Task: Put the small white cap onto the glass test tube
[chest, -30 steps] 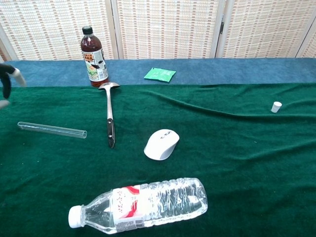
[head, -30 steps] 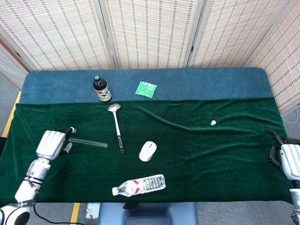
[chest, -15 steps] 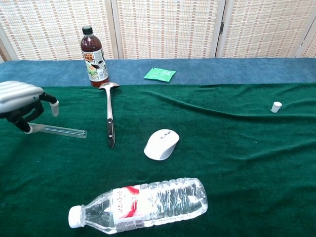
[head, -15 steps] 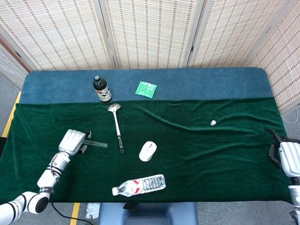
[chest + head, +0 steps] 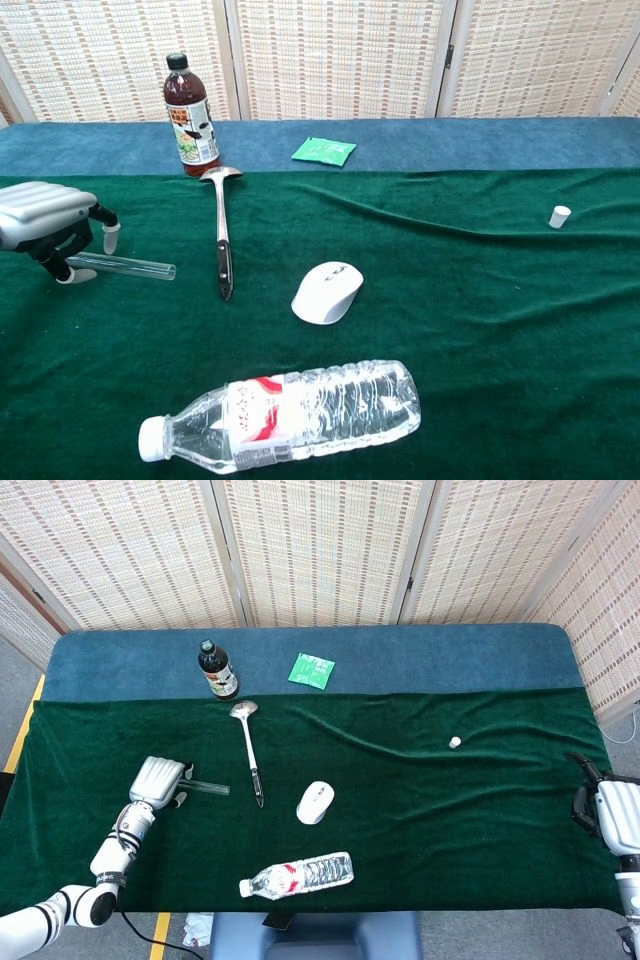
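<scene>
The glass test tube (image 5: 130, 265) lies flat on the green cloth at the left, also seen in the head view (image 5: 208, 787). My left hand (image 5: 48, 225) is lowered over the tube's left end, with its fingertips (image 5: 111, 238) pointing down on either side of the glass. The tube still rests on the cloth. From above, the left hand (image 5: 160, 778) covers that end. The small white cap (image 5: 455, 742) stands alone far to the right, also visible in the chest view (image 5: 560, 215). My right hand (image 5: 612, 808) sits at the table's right edge, holding nothing.
A spoon (image 5: 248, 750) lies just right of the tube, and a white mouse (image 5: 315, 801) and a plastic water bottle (image 5: 298, 874) lie nearer the front. A dark sauce bottle (image 5: 216, 670) and a green packet (image 5: 312, 669) stand on the blue strip behind.
My left hand has moved right from the table's left side to the tube's end and settled lower over it. The tube, cap and right hand have stayed put.
</scene>
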{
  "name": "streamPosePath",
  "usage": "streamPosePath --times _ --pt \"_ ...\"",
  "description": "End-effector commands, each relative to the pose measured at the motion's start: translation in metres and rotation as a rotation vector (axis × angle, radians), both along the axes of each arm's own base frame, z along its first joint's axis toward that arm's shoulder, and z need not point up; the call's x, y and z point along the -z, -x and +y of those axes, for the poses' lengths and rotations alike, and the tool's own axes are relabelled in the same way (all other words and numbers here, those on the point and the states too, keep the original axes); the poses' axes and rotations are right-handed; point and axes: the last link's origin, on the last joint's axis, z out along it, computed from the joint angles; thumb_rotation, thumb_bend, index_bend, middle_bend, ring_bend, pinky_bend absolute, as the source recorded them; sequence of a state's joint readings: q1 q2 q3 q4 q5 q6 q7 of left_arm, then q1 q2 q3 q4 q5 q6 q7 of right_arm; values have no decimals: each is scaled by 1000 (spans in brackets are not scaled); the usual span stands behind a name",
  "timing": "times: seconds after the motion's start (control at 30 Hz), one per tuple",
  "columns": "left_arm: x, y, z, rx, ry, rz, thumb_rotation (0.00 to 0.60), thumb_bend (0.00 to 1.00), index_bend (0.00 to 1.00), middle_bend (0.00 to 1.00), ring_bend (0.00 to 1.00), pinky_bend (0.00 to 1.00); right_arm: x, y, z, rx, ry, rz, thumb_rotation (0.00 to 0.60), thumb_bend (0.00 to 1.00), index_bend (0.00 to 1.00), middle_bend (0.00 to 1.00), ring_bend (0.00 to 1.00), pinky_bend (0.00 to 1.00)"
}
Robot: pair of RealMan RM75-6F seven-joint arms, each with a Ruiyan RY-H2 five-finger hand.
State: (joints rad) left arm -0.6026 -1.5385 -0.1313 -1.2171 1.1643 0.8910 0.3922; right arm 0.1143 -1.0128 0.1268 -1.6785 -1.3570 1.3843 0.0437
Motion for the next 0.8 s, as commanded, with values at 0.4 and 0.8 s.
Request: streamPosePath --times 0.4,0.8 --pt "4 4 5 -25 -6 1 600 358 516 873 835 805 -1 2 1 8 0 -4 600 388 208 305 430 496" --pt "0 1 3 -33 -21 -83 600 417 625 903 858 823 0 1 -1 2 -5 2 600 388 208 310 444 496"
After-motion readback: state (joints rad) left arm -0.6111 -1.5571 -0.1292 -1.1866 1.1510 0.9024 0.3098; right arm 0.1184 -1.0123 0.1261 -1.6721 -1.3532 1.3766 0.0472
